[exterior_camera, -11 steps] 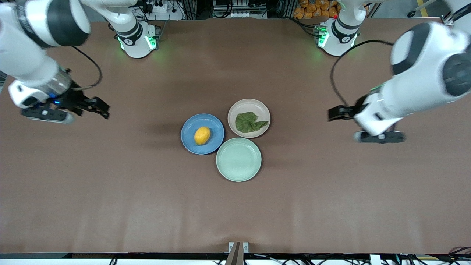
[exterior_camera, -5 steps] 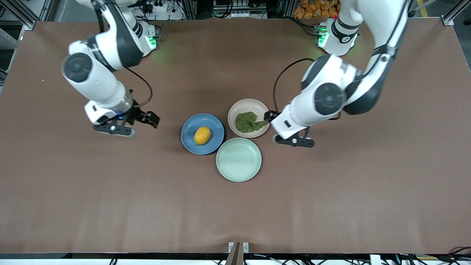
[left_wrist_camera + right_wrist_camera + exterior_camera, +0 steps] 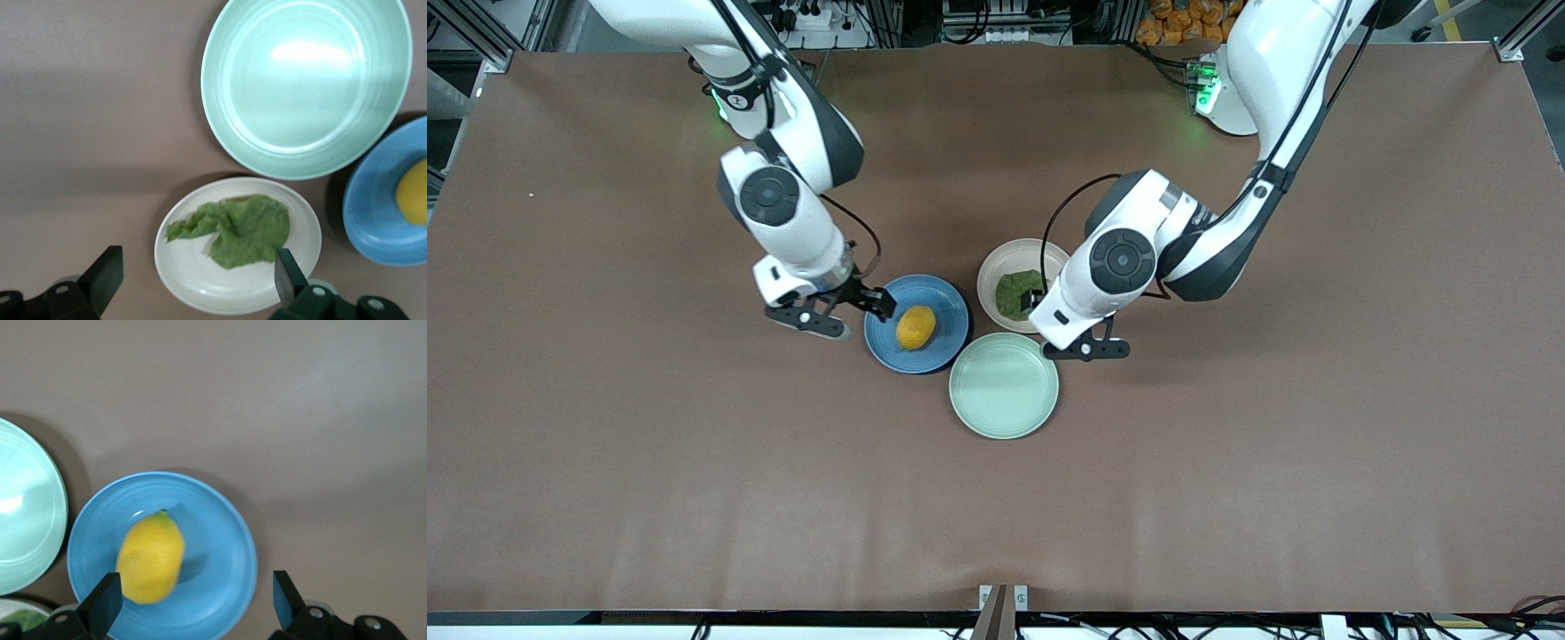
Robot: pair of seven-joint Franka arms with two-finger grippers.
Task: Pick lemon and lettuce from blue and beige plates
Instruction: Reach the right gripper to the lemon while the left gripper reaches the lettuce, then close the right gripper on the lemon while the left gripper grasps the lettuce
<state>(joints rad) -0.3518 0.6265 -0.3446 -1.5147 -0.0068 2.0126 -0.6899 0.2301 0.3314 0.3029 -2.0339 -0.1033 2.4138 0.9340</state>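
Observation:
The yellow lemon (image 3: 916, 327) lies on the blue plate (image 3: 950, 307). The dark green lettuce (image 3: 1014, 293) lies on the beige plate (image 3: 1003, 256) beside it, toward the left arm's end. My right gripper (image 3: 874, 303) is open over the blue plate's edge; in the right wrist view (image 3: 193, 600) its fingers straddle the plate (image 3: 220, 533) beside the lemon (image 3: 150, 560). My left gripper (image 3: 1039, 298) is open over the beige plate and hides part of the lettuce; in the left wrist view (image 3: 197, 277) the lettuce (image 3: 240, 227) and the plate (image 3: 180, 267) sit between its fingers.
An empty pale mint-green plate (image 3: 1004, 385) touches both plates, nearer to the front camera; it also shows in the left wrist view (image 3: 307, 80) and the right wrist view (image 3: 27, 513). Bare brown table (image 3: 694, 462) surrounds the three plates.
Both arms have swung in from the table's ends. The right gripper has reached the blue plate's edge and the left gripper has come over the beige plate. The lemon, lettuce and plates have not moved.

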